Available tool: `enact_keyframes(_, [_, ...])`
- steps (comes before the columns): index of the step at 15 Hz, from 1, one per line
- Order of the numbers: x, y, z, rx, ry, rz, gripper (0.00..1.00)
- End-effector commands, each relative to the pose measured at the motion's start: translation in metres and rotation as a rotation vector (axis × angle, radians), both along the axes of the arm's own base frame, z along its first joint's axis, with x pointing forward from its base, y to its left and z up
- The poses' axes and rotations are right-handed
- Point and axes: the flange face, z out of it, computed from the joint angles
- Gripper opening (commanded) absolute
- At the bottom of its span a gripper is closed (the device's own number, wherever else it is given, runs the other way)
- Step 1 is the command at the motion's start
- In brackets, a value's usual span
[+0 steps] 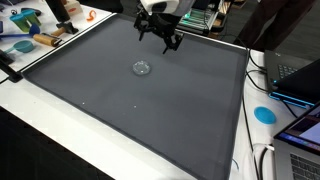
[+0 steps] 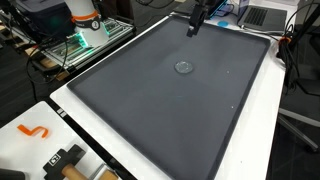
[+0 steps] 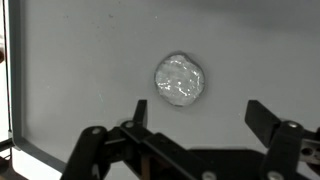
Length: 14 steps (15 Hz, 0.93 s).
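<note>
grey mat (image 1: 150, 120) bears a clear disc (image 1: 142, 68) near the spread pincer (image 1: 158, 41)

One clear disc (image 1: 142, 68), one grey mat (image 1: 120, 115), one gripper (image 1: 157, 42), one orange hook (image 2: 33, 131).

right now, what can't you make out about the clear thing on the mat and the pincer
- clear round thing: what it is; glare washes it out in the wrist view, too small in both exterior views.
- pincer: its arm is cut off by the top edge in both exterior views.
- blue disc: too small to identify in an exterior view.
</note>
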Motion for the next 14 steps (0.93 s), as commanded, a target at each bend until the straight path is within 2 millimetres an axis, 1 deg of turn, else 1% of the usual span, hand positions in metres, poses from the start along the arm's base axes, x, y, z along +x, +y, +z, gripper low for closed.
enact_keyframes(1, [0.004, -0.003, -0.002, 0.032, -0.006, -0.018, 1.0])
enact_keyframes(4, [0.007, -0.007, 0.002, 0.064, -0.019, -0.031, 1.0])
enact_keyframes(8, [0.014, -0.02, 0.009, 0.108, -0.031, -0.072, 1.0])
enact_keyframes(10, [0.017, -0.033, 0.014, 0.132, -0.035, -0.103, 1.0])
enact_keyframes(14, [0.024, -0.066, 0.03, 0.21, -0.048, -0.189, 1.0])
